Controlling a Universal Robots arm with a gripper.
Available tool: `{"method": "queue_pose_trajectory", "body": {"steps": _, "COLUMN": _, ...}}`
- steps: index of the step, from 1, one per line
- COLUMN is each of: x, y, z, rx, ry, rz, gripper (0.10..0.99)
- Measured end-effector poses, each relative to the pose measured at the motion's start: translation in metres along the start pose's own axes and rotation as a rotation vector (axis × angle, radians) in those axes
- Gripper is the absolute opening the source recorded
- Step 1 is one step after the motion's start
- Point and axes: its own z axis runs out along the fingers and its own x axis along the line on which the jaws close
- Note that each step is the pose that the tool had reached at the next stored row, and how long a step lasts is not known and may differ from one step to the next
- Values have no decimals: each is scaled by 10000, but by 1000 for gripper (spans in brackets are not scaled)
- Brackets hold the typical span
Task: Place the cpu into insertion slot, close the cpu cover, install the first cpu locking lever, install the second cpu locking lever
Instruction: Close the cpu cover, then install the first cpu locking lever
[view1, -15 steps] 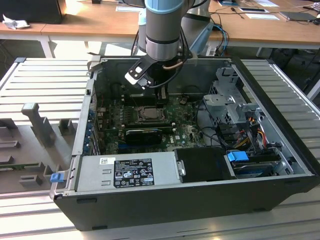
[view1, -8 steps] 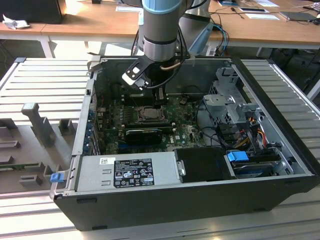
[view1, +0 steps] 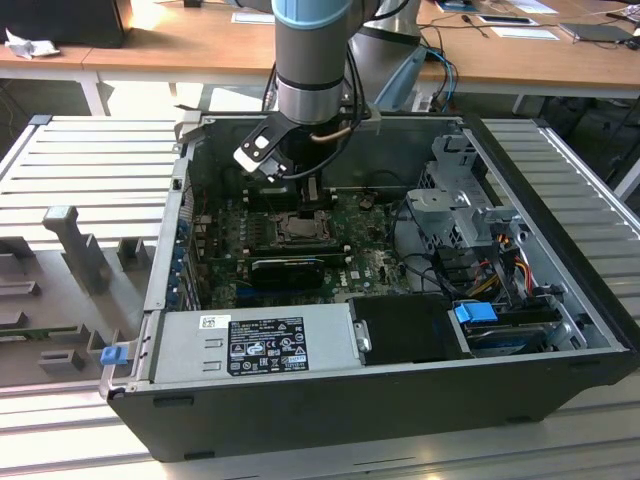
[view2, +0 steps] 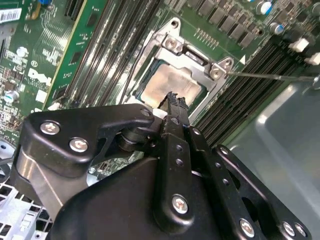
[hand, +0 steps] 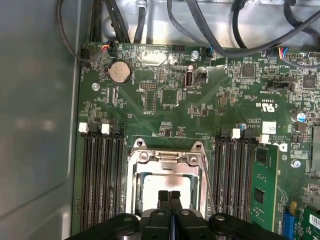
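Exterior view: the black gripper (view1: 300, 190) hangs inside the open dark-grey computer case (view1: 400, 400), directly over the silver-framed square insertion slot (view1: 300, 228).

Second wrist view: jaws together, nothing between them. The tips sit just above the pale silver-beige square cpu (view2: 175, 82), seated in the slot. The thin dull-silver windowed cpu cover (view2: 187, 52) appears to lie flat around it. A thin steel wire lever (view2: 270, 76) runs off one corner.

First wrist view: long black memory slots (hand: 102, 175) flank the socket on both sides, clear of the tips.
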Motion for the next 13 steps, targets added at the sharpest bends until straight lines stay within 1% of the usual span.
{"method": "queue_pose_trajectory", "body": {"steps": 4, "x": 2, "y": -39, "z": -1, "rx": 0, "ry": 0, "rz": 0, "gripper": 106}}
{"method": "queue_pose_trajectory", "body": {"steps": 6, "x": 1, "y": -39, "z": -9, "rx": 2, "ry": -4, "rz": -1, "gripper": 106}}
{"method": "queue_pose_trajectory", "body": {"steps": 9, "x": 4, "y": -37, "z": -56, "rx": 1, "ry": -2, "rz": -1, "gripper": 106}}
{"method": "queue_pose_trajectory", "body": {"steps": 13, "x": 5, "y": -36, "z": -96, "rx": 1, "ry": -7, "rz": -1, "gripper": 106}}
